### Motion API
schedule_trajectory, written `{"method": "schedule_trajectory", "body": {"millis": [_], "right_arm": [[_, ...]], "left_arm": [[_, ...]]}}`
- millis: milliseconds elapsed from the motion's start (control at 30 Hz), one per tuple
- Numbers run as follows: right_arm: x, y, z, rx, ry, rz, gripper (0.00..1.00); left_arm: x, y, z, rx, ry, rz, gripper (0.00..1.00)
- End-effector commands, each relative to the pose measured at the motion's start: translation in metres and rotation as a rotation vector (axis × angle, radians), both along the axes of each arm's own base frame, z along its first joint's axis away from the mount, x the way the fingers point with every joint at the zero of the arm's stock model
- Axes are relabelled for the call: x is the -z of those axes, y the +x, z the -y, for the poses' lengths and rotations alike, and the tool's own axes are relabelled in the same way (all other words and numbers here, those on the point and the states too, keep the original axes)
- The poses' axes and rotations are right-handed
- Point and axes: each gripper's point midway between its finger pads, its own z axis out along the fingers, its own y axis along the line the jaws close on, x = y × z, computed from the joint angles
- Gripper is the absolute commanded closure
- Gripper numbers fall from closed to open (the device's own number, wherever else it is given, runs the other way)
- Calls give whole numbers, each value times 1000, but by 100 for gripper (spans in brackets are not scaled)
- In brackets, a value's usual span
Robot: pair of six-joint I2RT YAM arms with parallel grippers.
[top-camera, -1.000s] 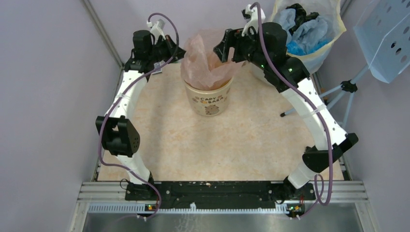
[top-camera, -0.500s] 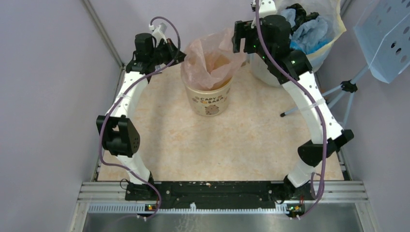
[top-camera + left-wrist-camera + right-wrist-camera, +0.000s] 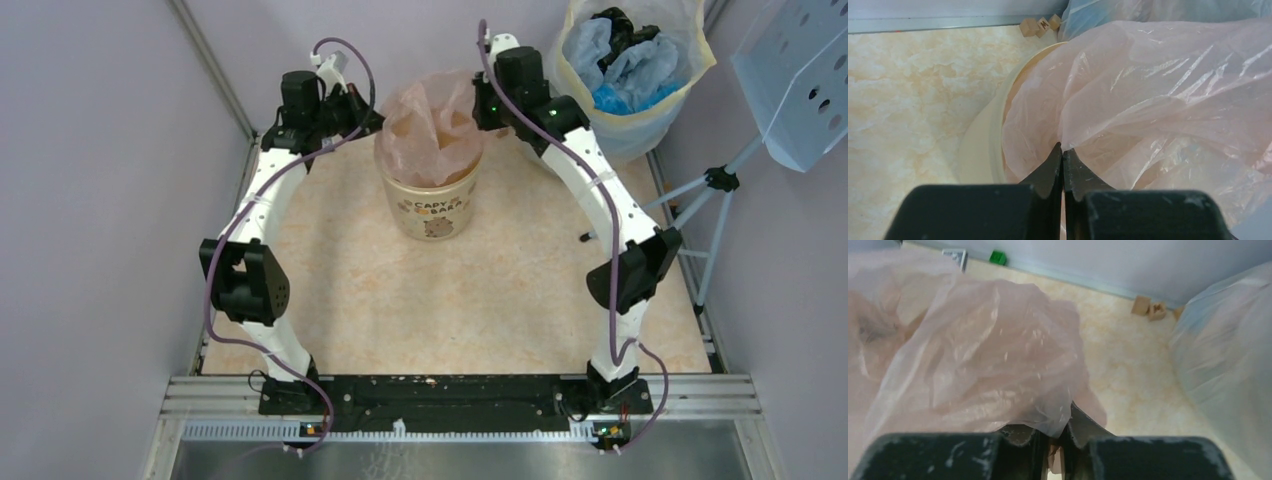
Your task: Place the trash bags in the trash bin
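Note:
The trash bin [image 3: 432, 208], a cream-yellow bucket with a "CAPYBARA" print, stands at the back middle of the table. The trash bag [image 3: 430, 125], thin pale-pink film, sits in its mouth and billows above the rim. My left gripper [image 3: 372, 115] is at the bag's left edge, and in the left wrist view it [image 3: 1062, 148] is shut with the film [image 3: 1148, 90] pinched at its tips, just inside the bin rim [image 3: 997, 115]. On the bag's right edge my right gripper [image 3: 478, 105] is shut on the film [image 3: 973, 350], which drapes over its tips [image 3: 1063, 426].
A large whitish-yellow bag [image 3: 632, 70] with blue and black contents stands right of the bin, close to the right arm [image 3: 1228, 365]. Small wooden blocks [image 3: 1040, 25] lie by the back wall, with a green block [image 3: 997, 257]. A blue perforated panel [image 3: 790, 80] on a tripod stands outside at right.
My right gripper swung left from beside the large bag to the pink bag's right edge and shut on the film. The left gripper stayed where it was, still shut.

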Motion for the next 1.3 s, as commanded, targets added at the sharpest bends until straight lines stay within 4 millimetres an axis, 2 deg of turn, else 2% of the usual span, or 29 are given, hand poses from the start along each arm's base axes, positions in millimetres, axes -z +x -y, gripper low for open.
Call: {"method": "schedule_trajectory", "body": {"millis": [0, 167, 300, 500, 633, 667, 767, 900, 1000, 1100, 1267], "right_arm": [[-4, -34, -36, -120, -25, -15, 98], [17, -51, -57, -175, -25, -93, 100], [33, -42, -53, -117, -54, -108, 100], [54, -18, -50, -78, -87, -141, 100], [58, -16, -50, -81, -110, -156, 100], [57, -17, -49, -80, -113, -157, 100], [48, -21, -42, -66, -114, -139, 100], [32, -29, -33, -52, -102, -108, 100], [28, -36, -27, -38, -96, -98, 100], [25, -42, -22, -27, -77, -90, 100], [21, -53, -21, -42, -36, -75, 100]], "left_arm": [[-24, -6, 4, 3, 29, 89, 97], [-15, -2, 6, -27, 80, 67, 97], [-8, 4, 3, -85, 162, 82, 97], [18, 10, 15, -65, 171, 20, 95], [6, 8, 21, -76, 187, 56, 89], [1, 7, 21, -80, 191, 64, 86], [-22, 2, 18, -95, 189, 101, 66], [-51, -11, 4, -166, 195, 149, 42], [-65, -24, -10, -238, 193, 155, 27], [-76, -44, -21, -289, 158, 160, 20], [-85, -87, -20, -295, 9, 147, 7]]}}
